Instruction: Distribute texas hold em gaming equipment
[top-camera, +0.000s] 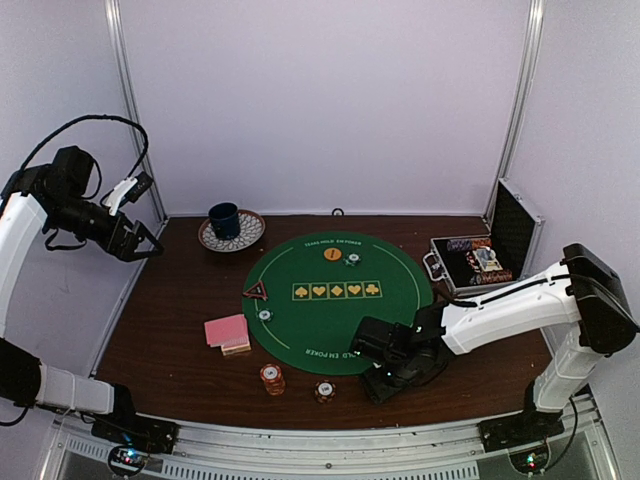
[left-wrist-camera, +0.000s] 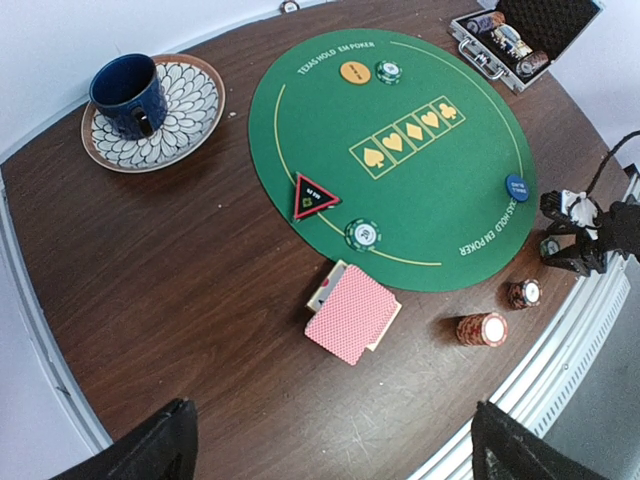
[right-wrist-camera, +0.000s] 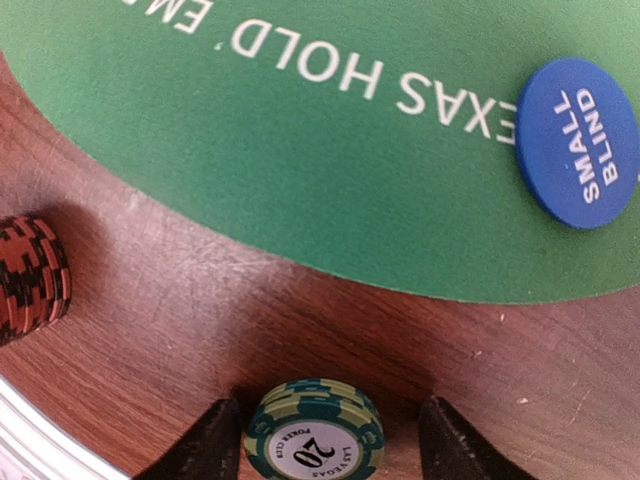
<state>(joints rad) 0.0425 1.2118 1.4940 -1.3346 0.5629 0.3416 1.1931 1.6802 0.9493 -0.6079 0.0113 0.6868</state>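
Right gripper (right-wrist-camera: 330, 445), part-open astride the ungripped green chips (right-wrist-camera: 315, 430) by the front edge of the bench (right-wrist-camera: 150, 320), should close centred; left gripper (top-camera: 140, 242) wide open, empty.

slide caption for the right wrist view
Open jaws straddle a green chip stack on the table, just off the mat bearing the blue small blind button

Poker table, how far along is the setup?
Looks done: orange button, triangular marker and blue button sit on the mat. In hand: right claw straddles a green chip stack on the bare table, jaws open. Remaining: cards, orange stack and red stack off the mat.
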